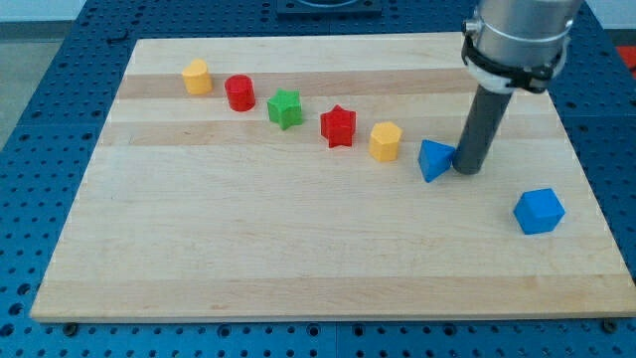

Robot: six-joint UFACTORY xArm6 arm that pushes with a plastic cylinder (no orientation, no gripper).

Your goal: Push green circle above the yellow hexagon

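No green circle shows in the camera view; the only green block is a green star (pixel 285 108). A yellow hexagon (pixel 386 141) lies right of the board's middle. A second yellow block (pixel 197 76), its shape unclear, lies at the top left. My tip (pixel 468 171) rests on the board, touching the right side of a blue triangle (pixel 433 160). It is well to the right of the yellow hexagon.
A red circle (pixel 239 92) and a red star (pixel 338 125) lie in the diagonal row with the green star. A blue cube (pixel 539 211) lies near the right edge. The wooden board (pixel 298 249) sits on a blue perforated table.
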